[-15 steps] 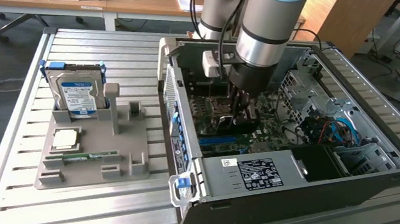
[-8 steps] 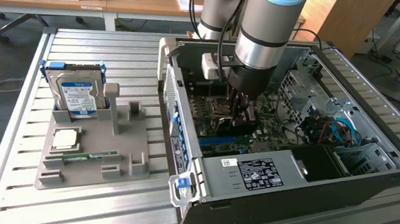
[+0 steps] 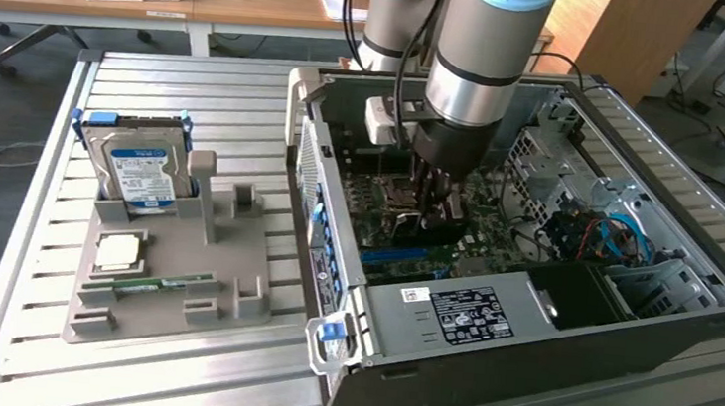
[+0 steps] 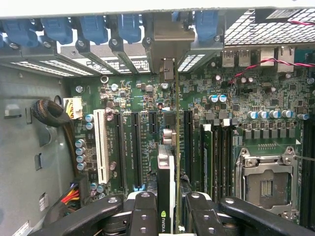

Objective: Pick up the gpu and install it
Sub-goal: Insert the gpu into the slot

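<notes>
- Black and thin, seen edge-on in the wrist view, the gpu has a green logo at its near end and a silver bracket at its far end, close to the rear wall of the case; one gpu counted
- jaws clenched on the gpu, one dark finger pressed to each face of the card; two fingers counted
- gpu stands on edge inside the open computer case, over the green motherboard, in line with a long black slot; whether it is seated in that slot I cannot tell
- wrist view, close over the board: one white slot, one processor socket, a row of blue latches along the rear wall
- exterior view, from further off: one arm reaching down into the case; one slatted metal bench carrying the case
- one grey tray on the bench, at the exterior view's left of the case, well apart from the gpu; on it one hard drive upright with a blue-white label, one square processor chip lying flat, one green memory stick standing on its long edge
</notes>
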{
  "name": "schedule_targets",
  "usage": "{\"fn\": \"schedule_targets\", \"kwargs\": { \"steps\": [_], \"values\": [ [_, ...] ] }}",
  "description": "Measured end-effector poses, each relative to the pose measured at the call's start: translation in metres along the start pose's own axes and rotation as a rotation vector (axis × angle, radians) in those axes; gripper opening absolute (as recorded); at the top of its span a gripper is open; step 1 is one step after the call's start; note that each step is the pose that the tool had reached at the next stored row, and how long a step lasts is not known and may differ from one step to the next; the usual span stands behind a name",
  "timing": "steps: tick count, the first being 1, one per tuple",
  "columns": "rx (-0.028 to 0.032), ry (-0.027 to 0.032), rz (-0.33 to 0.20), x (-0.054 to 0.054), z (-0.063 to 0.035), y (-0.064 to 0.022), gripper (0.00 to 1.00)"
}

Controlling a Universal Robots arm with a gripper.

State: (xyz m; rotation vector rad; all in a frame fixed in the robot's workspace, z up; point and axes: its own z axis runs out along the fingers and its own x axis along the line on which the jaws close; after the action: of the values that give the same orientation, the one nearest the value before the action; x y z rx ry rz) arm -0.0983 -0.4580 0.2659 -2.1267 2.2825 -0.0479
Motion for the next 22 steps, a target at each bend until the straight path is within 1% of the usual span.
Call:
{"fn": "schedule_targets", "kwargs": {
  "steps": [8, 9, 10, 11, 15, 22],
  "values": [
    [-0.0001, -0.0002, 0.0, 0.0, 0.002, 0.0001, 0.27],
    [-0.0002, -0.0011, 0.0, 0.0, 0.002, 0.0001, 0.27],
    [-0.0003, -0.0053, 0.0, 0.0, 0.0021, 0.0001, 0.27],
    [-0.0005, -0.0077, 0.0, 0.0, 0.0021, 0.0002, 0.27],
    [-0.0006, -0.0079, 0.0, 0.0, 0.0021, 0.0001, 0.27],
    [-0.0006, -0.0079, 0.0, 0.0, 0.0048, 0.0002, 0.27]
  ]
}}
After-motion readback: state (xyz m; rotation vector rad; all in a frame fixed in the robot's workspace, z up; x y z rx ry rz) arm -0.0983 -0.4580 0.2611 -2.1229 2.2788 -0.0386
